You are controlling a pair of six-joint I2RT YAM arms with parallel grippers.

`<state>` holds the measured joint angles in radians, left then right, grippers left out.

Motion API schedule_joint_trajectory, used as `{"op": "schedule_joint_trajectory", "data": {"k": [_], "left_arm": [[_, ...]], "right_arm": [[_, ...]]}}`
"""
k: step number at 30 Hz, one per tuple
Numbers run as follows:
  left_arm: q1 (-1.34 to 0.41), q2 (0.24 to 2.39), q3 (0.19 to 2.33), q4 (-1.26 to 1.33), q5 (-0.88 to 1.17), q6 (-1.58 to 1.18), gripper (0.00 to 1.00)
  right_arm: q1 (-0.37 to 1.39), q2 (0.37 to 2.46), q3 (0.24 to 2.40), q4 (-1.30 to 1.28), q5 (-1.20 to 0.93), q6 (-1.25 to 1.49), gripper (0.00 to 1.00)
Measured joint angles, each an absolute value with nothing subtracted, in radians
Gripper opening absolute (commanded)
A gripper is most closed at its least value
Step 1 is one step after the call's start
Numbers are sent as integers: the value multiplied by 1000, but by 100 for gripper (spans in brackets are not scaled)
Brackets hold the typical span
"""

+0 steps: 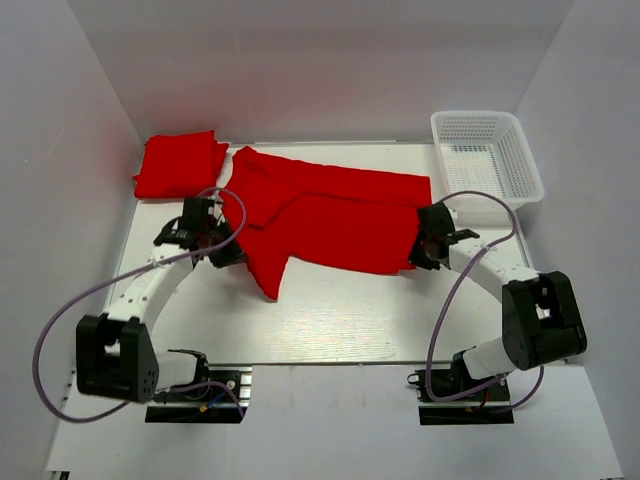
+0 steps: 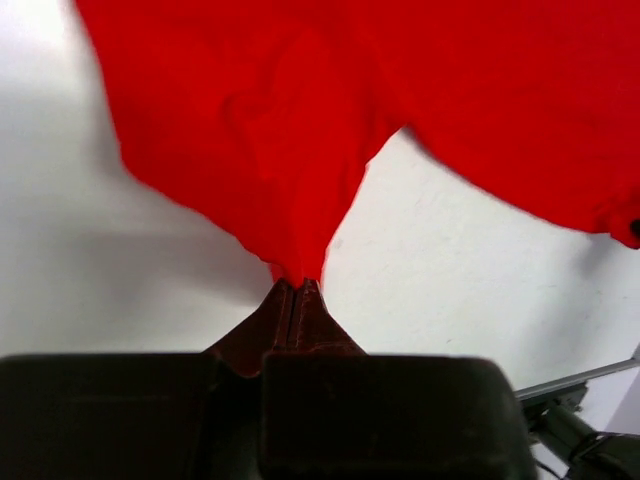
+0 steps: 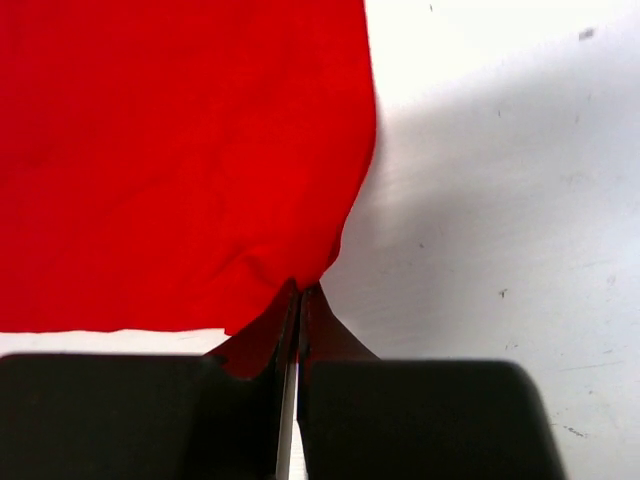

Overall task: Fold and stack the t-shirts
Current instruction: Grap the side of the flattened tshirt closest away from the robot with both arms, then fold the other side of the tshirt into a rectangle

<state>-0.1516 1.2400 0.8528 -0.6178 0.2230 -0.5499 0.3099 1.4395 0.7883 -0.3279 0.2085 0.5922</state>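
Note:
A red t-shirt (image 1: 330, 210) lies spread and partly folded across the middle of the table. My left gripper (image 1: 222, 243) is shut on its left edge; in the left wrist view the cloth (image 2: 300, 150) runs up from the pinched tips (image 2: 297, 285). My right gripper (image 1: 424, 250) is shut on the shirt's right edge; in the right wrist view the cloth (image 3: 180, 160) fans out from the closed tips (image 3: 303, 290). A second red t-shirt (image 1: 178, 163) lies folded at the back left corner.
A white plastic mesh basket (image 1: 488, 165) stands at the back right. White walls close in the table on the left, the back and the right. The arm bases (image 1: 195, 385) sit at the near edge.

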Motion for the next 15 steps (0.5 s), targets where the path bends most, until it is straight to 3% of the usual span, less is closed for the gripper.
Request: {"op": "schedule_joint_trajectory", "data": {"k": [15], "left_arm": [[-149,1737,1435,-606,163,-549,0]], "right_arm": [[310,1613,1065,-406,290,478,0]]}}
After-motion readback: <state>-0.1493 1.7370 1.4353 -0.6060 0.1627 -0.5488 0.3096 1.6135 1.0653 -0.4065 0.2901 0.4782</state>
